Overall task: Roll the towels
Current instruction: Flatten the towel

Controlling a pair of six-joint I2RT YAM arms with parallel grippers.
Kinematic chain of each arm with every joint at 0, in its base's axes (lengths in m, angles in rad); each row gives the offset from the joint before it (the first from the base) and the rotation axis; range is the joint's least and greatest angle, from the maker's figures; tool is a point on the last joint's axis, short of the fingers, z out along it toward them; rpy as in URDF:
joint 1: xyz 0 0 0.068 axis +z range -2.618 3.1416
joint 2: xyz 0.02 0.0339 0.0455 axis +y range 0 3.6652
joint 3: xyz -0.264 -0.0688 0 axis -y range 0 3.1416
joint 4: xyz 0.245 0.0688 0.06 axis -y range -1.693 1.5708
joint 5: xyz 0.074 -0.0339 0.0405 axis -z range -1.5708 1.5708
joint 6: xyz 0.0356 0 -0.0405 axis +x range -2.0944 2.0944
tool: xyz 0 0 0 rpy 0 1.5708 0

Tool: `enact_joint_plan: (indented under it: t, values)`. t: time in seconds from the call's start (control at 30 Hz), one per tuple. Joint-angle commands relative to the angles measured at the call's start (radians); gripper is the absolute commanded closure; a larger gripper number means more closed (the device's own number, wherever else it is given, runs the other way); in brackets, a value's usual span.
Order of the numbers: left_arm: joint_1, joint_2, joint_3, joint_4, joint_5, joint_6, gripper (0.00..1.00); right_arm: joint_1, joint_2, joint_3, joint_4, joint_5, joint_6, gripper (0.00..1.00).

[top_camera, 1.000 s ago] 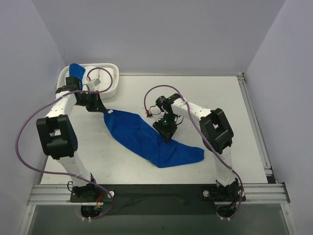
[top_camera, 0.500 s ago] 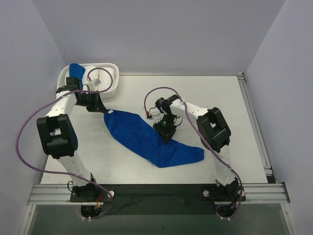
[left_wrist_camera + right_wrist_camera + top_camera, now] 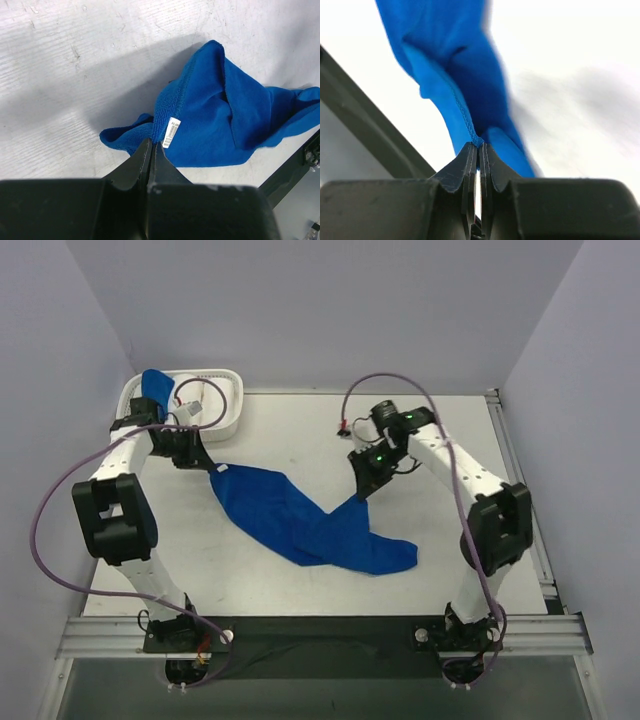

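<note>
Blue towel (image 3: 290,520) lying crumpled across the middle of a white table (image 3: 290,425), seen from above. Its long axis runs on a diagonal, from the far left down to the near right.

The left jaws are clenched on the far-left corner. The left wrist view shows them pinching the hem just beside a small white label (image 3: 171,133), held up above the table. From there the cloth spreads away toward the right arm (image 3: 450,465).

The right jaws are clenched on a fold of the towel's far edge, about two thirds of the way along. The right wrist view shows the stitched hem nipped between them, the cloth hanging in a raised tongue. The near-right end lies loose and flat on the table, nearer to the right arm.

The towel therefore lies between the two grips, its left part stretched between them, and is not yet a flat strip. Rolling probably needs it laid out first.

A second blue towel (image 3: 155,383) rests in a white basket (image 3: 232,400) at the far left corner.
</note>
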Motion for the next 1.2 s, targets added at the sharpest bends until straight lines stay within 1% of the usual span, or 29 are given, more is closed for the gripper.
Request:
enact_joint_plan:
  t: [0.0, 0.1, 0.13, 0.2, 0.23, 0.33, 0.37, 0.43, 0.47, 0.63, 0.73, 0.77, 0.83, 0.87, 0.93, 0.97, 1.07, 1.17]
  values:
    - [0.02, -0.075, 0.068, -0.023, 0.002, 0.046, 1.0, -0.155, -0.149, 0.027, -0.108, -0.024, -0.05, 1.0]
    - [0.026, -0.09, 0.129, -0.052, -0.013, 0.074, 1.0, -0.254, -0.229, 0.047, -0.116, -0.014, -0.076, 1.0]
    - [0.026, -0.095, 0.144, -0.06, -0.024, 0.081, 1.0, -0.326, -0.246, 0.071, -0.114, -0.012, -0.08, 1.0]
    - [0.026, -0.107, 0.205, -0.08, -0.034, 0.106, 1.0, -0.397, -0.286, 0.108, -0.113, -0.012, -0.09, 1.0]
    - [0.028, -0.112, 0.229, -0.088, -0.039, 0.117, 1.0, -0.47, -0.298, 0.146, -0.114, -0.017, -0.094, 1.0]
    - [0.037, -0.124, 0.302, -0.123, -0.037, 0.149, 1.0, -0.588, -0.32, 0.218, -0.111, -0.037, -0.102, 1.0]
    - [0.042, -0.127, 0.315, -0.128, -0.037, 0.152, 1.0, -0.655, -0.321, 0.234, -0.111, -0.056, -0.102, 1.0]
    - [0.048, -0.136, 0.348, -0.141, -0.031, 0.164, 1.0, -0.708, -0.324, 0.278, -0.111, -0.07, -0.1, 1.0]
    - [0.054, -0.141, 0.358, -0.143, -0.027, 0.169, 1.0, -0.761, -0.326, 0.295, -0.113, -0.081, -0.096, 1.0]
    - [0.083, -0.214, 0.368, -0.161, -0.007, 0.203, 1.0, -0.888, -0.364, 0.337, -0.114, -0.164, -0.082, 1.0]
    - [0.118, -0.306, 0.326, -0.194, 0.027, 0.226, 1.0, -0.946, -0.439, 0.288, -0.119, -0.201, -0.1, 1.0]
    - [0.128, -0.338, 0.307, -0.2, 0.033, 0.235, 1.0, -0.957, -0.491, 0.268, -0.121, -0.201, -0.108, 1.0]
    - [0.158, -0.45, 0.223, -0.214, 0.035, 0.268, 1.0, -0.984, -0.554, 0.193, -0.122, -0.213, -0.14, 1.0]
    - [0.164, -0.533, 0.186, -0.215, 0.033, 0.281, 1.0, -0.989, -0.621, 0.161, -0.119, -0.213, -0.154, 1.0]
    - [0.189, -0.619, 0.091, -0.223, 0.015, 0.316, 1.0, -1.003, -0.689, 0.087, -0.121, -0.204, -0.183, 1.0]
    - [0.195, -0.695, 0.063, -0.233, 0.009, 0.325, 1.0, -1.004, -0.75, 0.067, -0.121, -0.199, -0.192, 1.0]
    - [0.211, -0.827, -0.027, -0.272, -0.023, 0.351, 1.0, -1.007, -0.848, 0.015, -0.121, -0.175, -0.211, 1.0]
    - [0.212, -0.892, -0.069, -0.295, -0.025, 0.338, 1.0, -1.009, -0.879, 0.008, -0.119, -0.155, -0.215, 1.0]
